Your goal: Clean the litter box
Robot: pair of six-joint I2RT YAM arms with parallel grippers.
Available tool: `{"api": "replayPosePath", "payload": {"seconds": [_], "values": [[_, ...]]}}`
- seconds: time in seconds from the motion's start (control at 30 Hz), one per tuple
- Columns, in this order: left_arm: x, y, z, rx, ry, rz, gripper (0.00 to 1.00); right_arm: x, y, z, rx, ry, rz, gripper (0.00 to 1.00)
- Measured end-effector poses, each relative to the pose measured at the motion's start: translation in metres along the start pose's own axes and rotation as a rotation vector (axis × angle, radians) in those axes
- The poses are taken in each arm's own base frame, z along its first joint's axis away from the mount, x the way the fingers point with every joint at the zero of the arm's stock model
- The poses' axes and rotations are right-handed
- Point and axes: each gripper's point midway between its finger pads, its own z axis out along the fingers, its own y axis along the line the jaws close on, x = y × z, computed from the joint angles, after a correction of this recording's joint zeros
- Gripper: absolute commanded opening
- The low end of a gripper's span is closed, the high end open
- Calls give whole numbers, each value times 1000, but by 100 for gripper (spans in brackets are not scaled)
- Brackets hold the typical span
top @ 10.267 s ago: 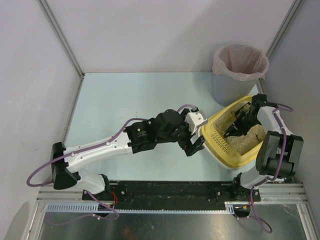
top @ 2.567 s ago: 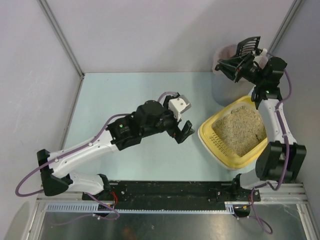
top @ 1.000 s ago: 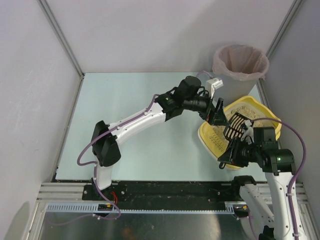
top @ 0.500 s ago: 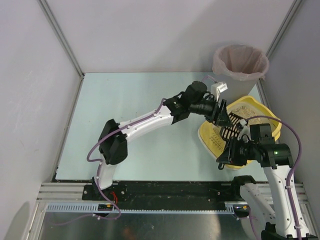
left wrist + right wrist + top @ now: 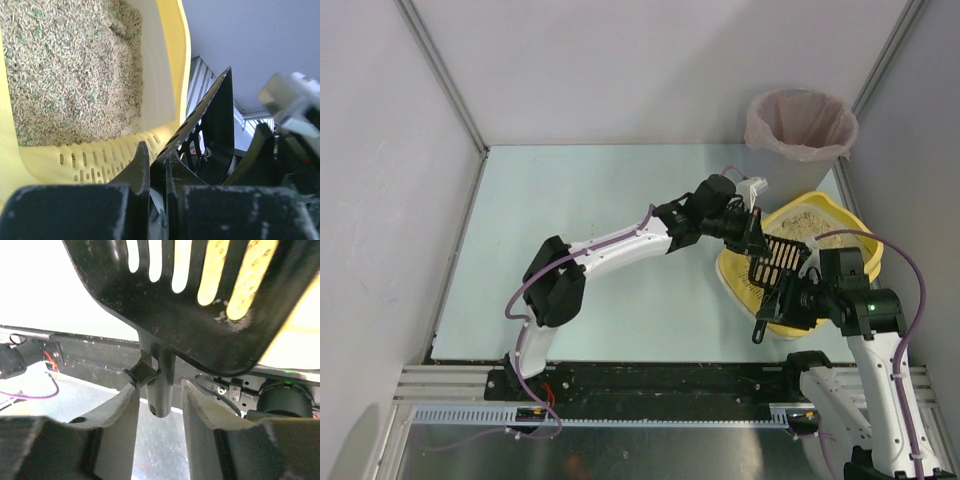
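Fingers [image 5: 137,172] of the outstretched left arm pinch the scoop [image 5: 770,263]; right fingers [image 5: 117,415] loosely straddle its handle.

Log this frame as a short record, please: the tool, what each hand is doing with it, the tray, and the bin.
tool: black slotted scoop, over the litter box's near-left rim
left hand: closed on the edge of the scoop's head
right hand: fingers on either side of the scoop handle, slim gaps showing; grip unclear
litter box: yellow tray, beige litter inside
bin: grey, pink liner, just behind the litter box
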Motion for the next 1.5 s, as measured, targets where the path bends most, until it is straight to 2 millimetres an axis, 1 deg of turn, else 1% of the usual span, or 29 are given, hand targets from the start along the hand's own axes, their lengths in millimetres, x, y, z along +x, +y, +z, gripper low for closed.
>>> {"api": "replayPosePath", "payload": {"seconds": [0.03,0.1,0.17,0.27,0.43,0.57,0.7,0.77,0.83,0.9,0.97,1.07,1.17,1.23,1.4,1.5], "values": [[3,3,0,-6,7,-7,0,-3,-1,-1,6,-24,1,48],[6,7,0,-16,13,-23,0,-8,-2,-3,13,-74,2,56],[6,10,-1,-22,14,-45,0,-13,-2,-7,14,-131,1,57],[5,16,-2,-38,8,-84,0,-21,-1,-15,11,-233,-12,58],[1,31,-10,-77,-8,-186,0,-36,-5,-34,29,-434,-29,58],[3,35,-15,-64,10,-256,0,-50,-8,-45,49,-543,-22,59],[13,35,-21,-38,56,-287,0,-68,-5,-48,51,-592,-17,59],[25,35,-27,-41,91,-293,0,-77,-3,-46,53,-592,-15,59],[37,36,-33,-47,126,-290,0,-90,0,-40,57,-571,-19,59],[44,33,-39,-37,156,-273,0,-100,1,-33,63,-542,-35,58],[49,29,-43,-15,181,-242,0,-107,4,-26,63,-506,-69,58],[53,21,-49,25,212,-188,0,-114,17,-24,21,-455,-143,58],[58,15,-54,68,237,-137,0,-117,30,-21,-33,-407,-210,58],[64,11,-59,100,261,-109,0,-115,34,-17,-63,-374,-243,57],[74,5,-67,151,303,-63,0,-105,47,-8,-154,-282,-282,56],[76,3,-70,168,309,-36,0,-101,51,-4,-177,-250,-298,52]]}}
